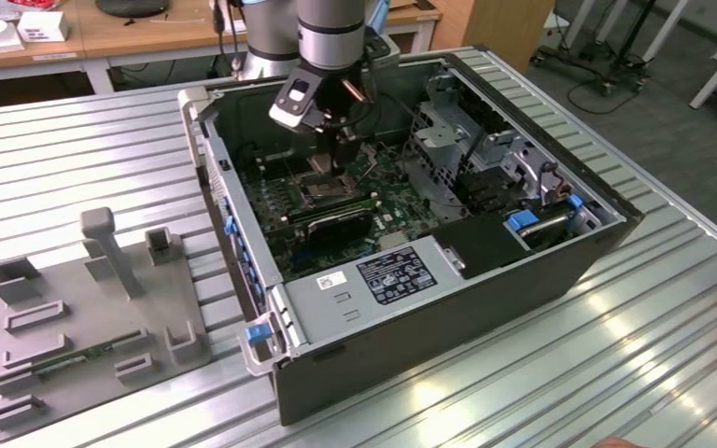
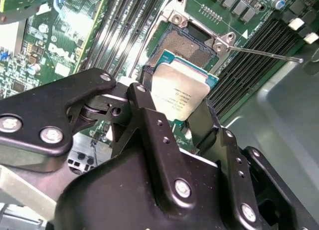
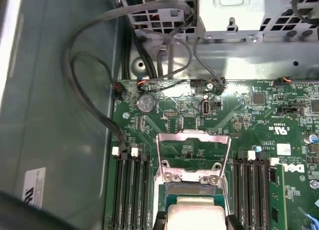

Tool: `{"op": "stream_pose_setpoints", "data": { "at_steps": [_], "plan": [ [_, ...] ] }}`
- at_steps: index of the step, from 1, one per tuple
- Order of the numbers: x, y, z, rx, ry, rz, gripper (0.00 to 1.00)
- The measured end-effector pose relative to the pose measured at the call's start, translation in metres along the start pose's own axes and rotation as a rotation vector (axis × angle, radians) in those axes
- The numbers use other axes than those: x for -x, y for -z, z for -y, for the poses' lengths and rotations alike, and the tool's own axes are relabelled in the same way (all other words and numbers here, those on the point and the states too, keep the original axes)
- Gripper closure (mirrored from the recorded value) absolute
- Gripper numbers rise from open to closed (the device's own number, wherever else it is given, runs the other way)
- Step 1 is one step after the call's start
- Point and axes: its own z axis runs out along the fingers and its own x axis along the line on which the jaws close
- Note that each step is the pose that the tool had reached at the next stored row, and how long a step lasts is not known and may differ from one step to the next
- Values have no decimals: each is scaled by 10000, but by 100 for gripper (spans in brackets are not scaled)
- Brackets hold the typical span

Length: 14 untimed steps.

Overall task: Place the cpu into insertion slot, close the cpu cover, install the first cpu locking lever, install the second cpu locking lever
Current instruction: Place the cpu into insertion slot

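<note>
My gripper (image 2: 177, 104) is shut on the cpu (image 2: 180, 93), a silvery square chip pinched by its edges between two black fingers (image 2: 145, 98). The chip hangs tilted just above the insertion slot (image 2: 185, 43), whose dark pin field lies bare inside a metal rim. In the first wrist view the cpu (image 3: 192, 215) sits between the fingertips (image 3: 233, 222), and the cpu cover (image 3: 193, 136) stands swung up beyond the slot (image 3: 192, 190). A thin locking lever (image 2: 264, 54) sticks out sideways from the socket. In the exterior view the gripper (image 1: 331, 157) reaches into the open computer case over the socket (image 1: 321, 191).
Long black memory slots (image 3: 130, 190) flank the socket on both sides. Black cables (image 3: 89, 90) loop near the case wall, and a metal drive cage (image 1: 452, 140) stands to the exterior view's right. A grey fixture tray (image 1: 85, 317) lies on the ribbed table.
</note>
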Motion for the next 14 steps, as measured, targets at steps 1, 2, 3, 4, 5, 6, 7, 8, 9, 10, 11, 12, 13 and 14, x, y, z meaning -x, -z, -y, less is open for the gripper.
{"op": "stream_pose_setpoints", "data": {
  "at_steps": [1, 2, 3, 4, 5, 6, 7, 8, 9, 10, 11, 12, 13, 14],
  "plan": [
    [0, -14, 1, 11, -25, 2, 46],
    [0, -26, 3, 25, -31, 3, 46],
    [1, -40, 5, 48, -33, 3, 46],
    [1, -53, 8, 76, -32, 4, 46],
    [1, -67, 11, 100, -31, 4, 46],
    [1, -82, 15, 112, -31, 3, 46],
    [1, -94, 20, 114, -32, 2, 46],
    [1, -105, 27, 114, -36, 3, 46],
    [1, -114, 37, 115, -46, 5, 46],
    [1, -121, 48, 114, -57, 6, 46],
    [2, -132, 56, 114, -63, 7, 46],
    [2, -145, 62, 115, -69, 6, 46],
    [2, -160, 65, 115, -75, 7, 46],
    [2, -174, 66, 115, -83, 8, 46]
  ]
}}
